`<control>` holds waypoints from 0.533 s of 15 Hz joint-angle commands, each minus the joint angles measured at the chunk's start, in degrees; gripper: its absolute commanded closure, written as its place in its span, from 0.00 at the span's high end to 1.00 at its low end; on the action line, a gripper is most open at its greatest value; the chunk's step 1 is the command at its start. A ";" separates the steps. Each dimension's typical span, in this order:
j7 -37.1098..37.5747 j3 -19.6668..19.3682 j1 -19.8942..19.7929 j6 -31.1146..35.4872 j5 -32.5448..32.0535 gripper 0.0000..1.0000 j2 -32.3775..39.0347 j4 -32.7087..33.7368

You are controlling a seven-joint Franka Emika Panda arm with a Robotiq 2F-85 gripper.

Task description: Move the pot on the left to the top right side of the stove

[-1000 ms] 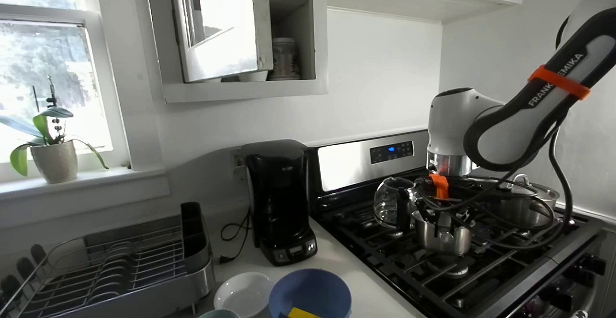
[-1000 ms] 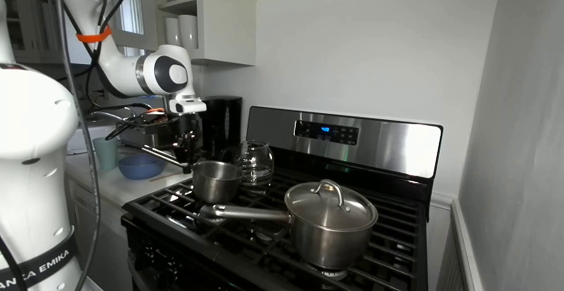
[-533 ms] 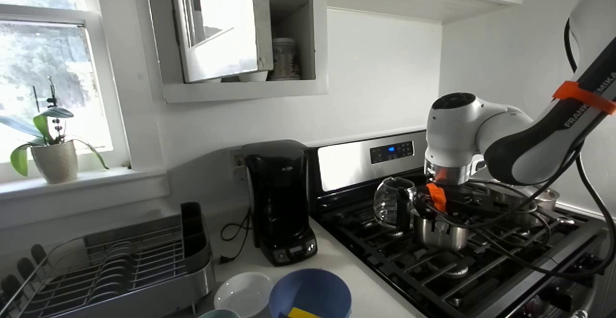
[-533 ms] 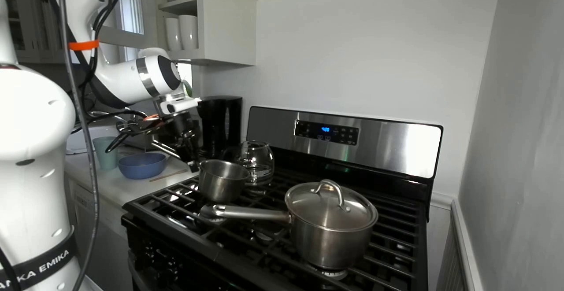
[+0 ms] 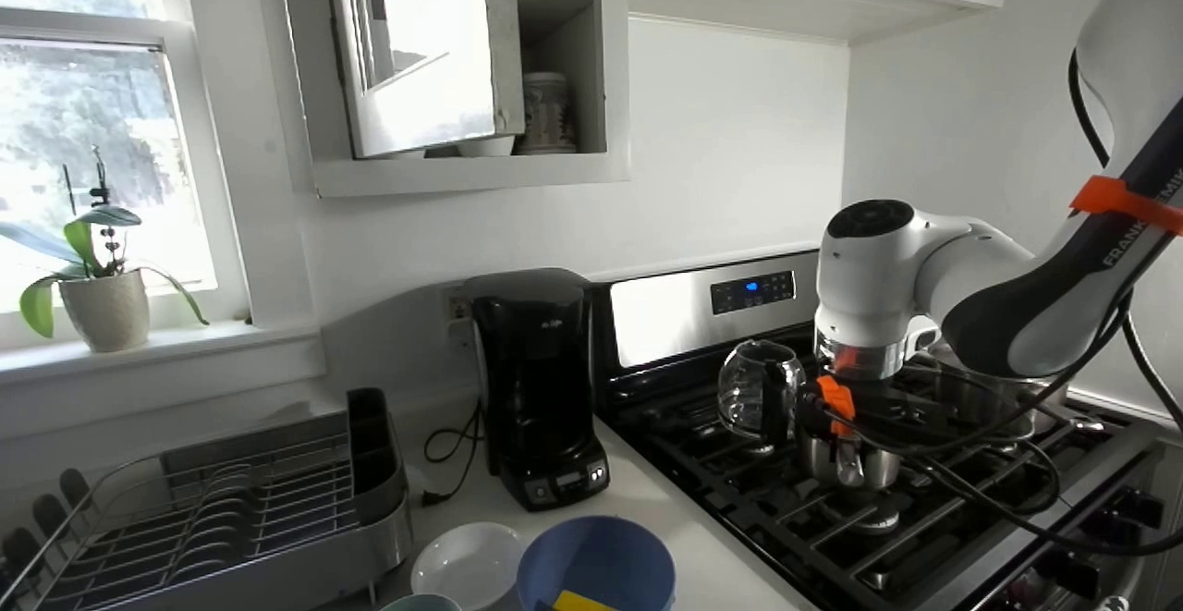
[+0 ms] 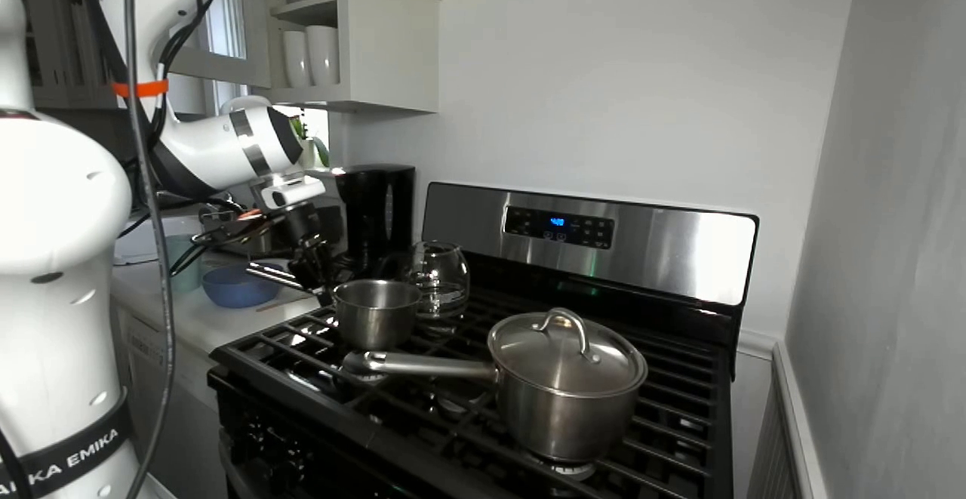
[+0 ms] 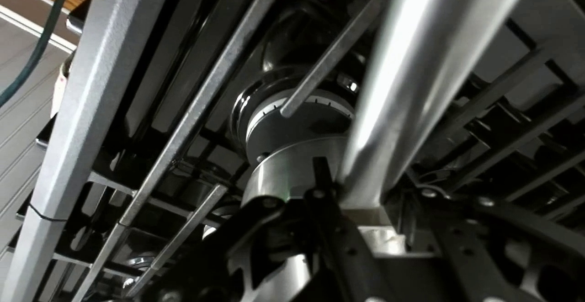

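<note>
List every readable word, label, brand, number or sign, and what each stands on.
"FRANK": robot arm, below the orange band.
"EMIK": same arm, above that band, cut off.
"KA EMIKA": dark band low on the arm, incomplete.
Too small or blurred: blue digits and labels on the stove's control panel; logo and screen on the coffee maker; marks on white lower panel.
Wrist view: none.

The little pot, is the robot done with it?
No. Done: the gripper looks closed on the handle in the wrist view. In hand: the little pot, over the left side of the stove in an exterior view; whether it's lifted, I can't tell. To do: getting it to the top right, likely behind the lidded pot, then letting go.
</note>
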 commanded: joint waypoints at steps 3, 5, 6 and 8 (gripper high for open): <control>1.55 -1.19 -0.47 -0.16 -0.37 0.08 3.73 0.13; 1.66 -1.48 -0.70 -0.33 -0.61 0.08 3.93 0.28; 1.83 -1.66 -0.83 -0.26 -0.81 0.08 3.89 0.32; 2.35 -2.28 -1.52 -0.36 -1.55 0.08 3.79 0.36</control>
